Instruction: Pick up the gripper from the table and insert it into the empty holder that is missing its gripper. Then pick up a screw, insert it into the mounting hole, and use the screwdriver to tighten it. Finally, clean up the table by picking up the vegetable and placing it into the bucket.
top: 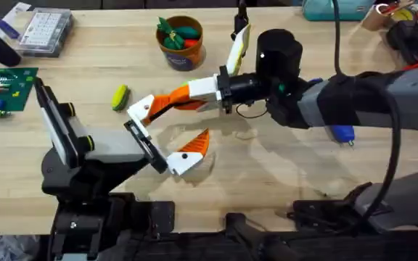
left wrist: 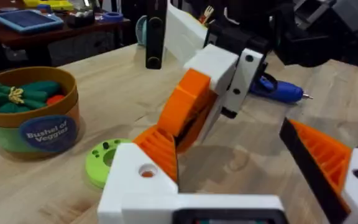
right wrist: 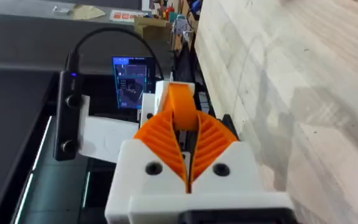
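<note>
Light-wood worktop, overhead: butcher-block boards, with a green circuit board and a clear parts box at the far left corner.
Right hand, overhead: reaching in from the right, its white-and-orange fingers clamped on the gripper.
Gripper, overhead: held off the worktop, its white plate on the holder.
Left hand, overhead: apart, with its one screwed-on orange finger standing well clear of the black holder.
Bucket, overhead: at the far middle of the worktop, with green and red veggies inside.
Vegetable, overhead: yellow-green, lying on the worktop between the bucket and the holder.
Screwdriver, overhead: blue, mostly hidden under the right arm.
Label, left wrist: the blue label on the bucket reads "Bushel of Veggies".
Gripper, left wrist: the ribbed orange wedge slants down from the right hand; a round green disc with holes lies beside it and the screwdriver behind.
Right hand, right wrist: both orange pads pressed on the wedge.
Room, right wrist: beyond the worktop edge are a lit blue screen and a black cabled device.
</note>
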Robot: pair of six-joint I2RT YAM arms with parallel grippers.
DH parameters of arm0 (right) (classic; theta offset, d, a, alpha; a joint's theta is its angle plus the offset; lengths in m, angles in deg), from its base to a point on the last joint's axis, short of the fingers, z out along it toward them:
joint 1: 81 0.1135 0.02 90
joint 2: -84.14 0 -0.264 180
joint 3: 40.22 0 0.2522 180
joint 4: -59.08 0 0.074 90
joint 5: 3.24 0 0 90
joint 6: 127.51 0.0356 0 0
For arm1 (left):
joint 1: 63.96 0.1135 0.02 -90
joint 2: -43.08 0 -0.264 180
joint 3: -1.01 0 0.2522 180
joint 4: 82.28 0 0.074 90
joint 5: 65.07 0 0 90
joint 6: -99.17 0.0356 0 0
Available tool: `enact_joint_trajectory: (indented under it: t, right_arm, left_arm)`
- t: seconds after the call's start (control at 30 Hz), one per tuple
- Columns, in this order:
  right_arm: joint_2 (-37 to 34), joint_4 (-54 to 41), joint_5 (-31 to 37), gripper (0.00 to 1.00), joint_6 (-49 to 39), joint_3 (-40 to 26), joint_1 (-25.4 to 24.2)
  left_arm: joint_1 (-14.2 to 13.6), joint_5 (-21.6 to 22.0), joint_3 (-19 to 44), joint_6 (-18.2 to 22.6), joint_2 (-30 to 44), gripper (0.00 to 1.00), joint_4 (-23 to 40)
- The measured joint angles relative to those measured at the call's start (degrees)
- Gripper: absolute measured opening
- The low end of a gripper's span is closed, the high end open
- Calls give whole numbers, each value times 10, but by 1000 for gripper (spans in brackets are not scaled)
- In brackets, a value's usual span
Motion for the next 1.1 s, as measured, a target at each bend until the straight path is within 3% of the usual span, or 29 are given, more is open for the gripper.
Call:
enact_joint_trajectory:
  t: [0.3, 0.93, 1.1]
  right_arm:
    - [2, 0, 7, 8, 0, 0, 3]
    - [2, -5, -10, 418, 2, 0, 16]
    - [2, -6, -15, 782, 3, 0, 0]
  left_arm:
    - [0, 4, 0, -1, 0, 986, -1]
    - [-11, -50, 0, 1, 0, 986, 4]
    - [-11, -51, 0, 2, 0, 986, 5]
